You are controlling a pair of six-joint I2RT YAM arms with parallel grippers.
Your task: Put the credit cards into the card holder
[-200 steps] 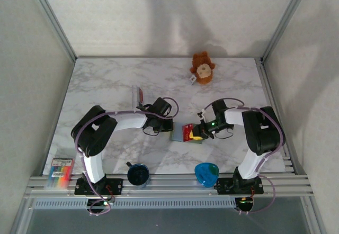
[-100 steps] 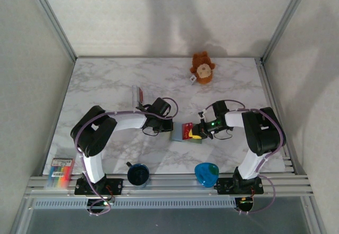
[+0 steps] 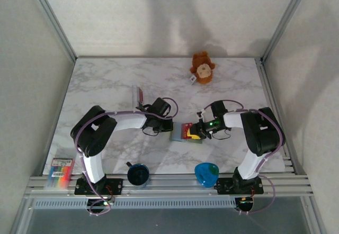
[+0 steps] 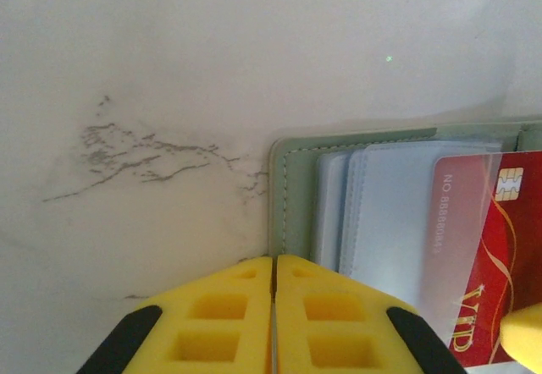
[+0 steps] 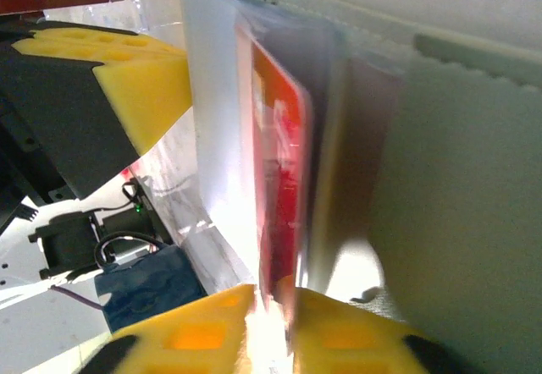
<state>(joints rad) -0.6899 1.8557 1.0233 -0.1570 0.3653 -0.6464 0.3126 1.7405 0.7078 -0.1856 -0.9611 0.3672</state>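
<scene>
While left tool (image 4: 274,266) sits closed, right tool (image 5: 275,296) hold on blurred credit card (image 5: 279,162) unclear.

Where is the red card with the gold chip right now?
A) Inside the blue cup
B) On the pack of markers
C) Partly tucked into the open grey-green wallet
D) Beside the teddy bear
C: the left wrist view shows the red card lying on the open wallet, one end under a pale pocket.
</scene>
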